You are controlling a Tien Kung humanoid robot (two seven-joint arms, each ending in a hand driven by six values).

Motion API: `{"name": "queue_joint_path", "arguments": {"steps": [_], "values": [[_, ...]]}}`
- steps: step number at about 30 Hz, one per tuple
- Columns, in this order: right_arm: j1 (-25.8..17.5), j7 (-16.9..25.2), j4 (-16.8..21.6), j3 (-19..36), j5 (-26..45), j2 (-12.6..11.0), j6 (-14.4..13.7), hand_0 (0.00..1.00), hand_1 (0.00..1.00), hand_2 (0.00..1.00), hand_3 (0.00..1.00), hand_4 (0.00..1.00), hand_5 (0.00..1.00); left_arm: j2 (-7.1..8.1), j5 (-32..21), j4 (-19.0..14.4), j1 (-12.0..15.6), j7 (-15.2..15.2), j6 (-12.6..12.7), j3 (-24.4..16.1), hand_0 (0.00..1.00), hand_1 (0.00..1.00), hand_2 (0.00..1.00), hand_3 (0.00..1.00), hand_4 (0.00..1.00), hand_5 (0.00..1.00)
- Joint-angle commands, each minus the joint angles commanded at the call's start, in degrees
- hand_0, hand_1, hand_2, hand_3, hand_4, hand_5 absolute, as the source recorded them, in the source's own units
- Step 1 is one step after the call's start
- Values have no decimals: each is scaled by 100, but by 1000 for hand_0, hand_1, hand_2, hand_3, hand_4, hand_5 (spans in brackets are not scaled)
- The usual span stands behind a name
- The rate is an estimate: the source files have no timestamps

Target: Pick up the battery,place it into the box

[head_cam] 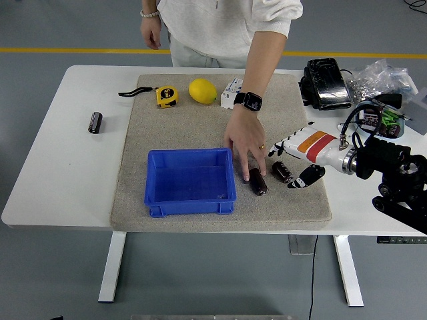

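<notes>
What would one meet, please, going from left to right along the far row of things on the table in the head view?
Lone battery on the bare table → yellow tape measure → lemon → white circuit breaker, partly behind the person's arm → black pouch → clear plastic bags.

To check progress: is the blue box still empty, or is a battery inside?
Empty. The blue box shows only its bare floor; both nearby batteries lie outside on the mat.
</notes>
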Motion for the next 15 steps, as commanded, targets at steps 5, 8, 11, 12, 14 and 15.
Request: {"name": "queue_joint_path", "arguments": {"steps": [5, 8, 11, 12, 14, 15], "values": [[87, 50, -259, -60, -76, 100, 44, 651, 626, 676, 758, 998, 309, 0, -9, -6, -30, 4, -5, 13, 705, 659, 735, 622, 640, 478], [127, 94, -364, -163, -110, 160, 67, 651, 626, 676, 758, 998, 309, 0, -39, -10, -43, -1, -5, 33, 705, 659, 735, 622, 640, 478], [167, 121, -417, -301, -154, 221, 109, 657, 633, 682, 757, 998, 308, -1, -61, -9, -50, -4, -6, 45, 705, 661, 736, 622, 640, 478], [179, 125, -428, -341, -193, 247, 132, 657, 633, 682, 757, 998, 308, -2, -71, -10, -52, -6, -7, 53, 705, 661, 736, 622, 640, 478], [187, 139, -444, -343, -279, 295, 188, 657, 633, 682, 757, 998, 308, -8, -89, -10, -56, -11, -7, 65, 705, 661, 736, 622, 640, 478], [188, 147, -455, -329, -289, 320, 209, 657, 633, 682, 757, 998, 308, -11, -89, -11, -56, -11, -8, 65, 705, 661, 736, 622, 640, 478]]}}
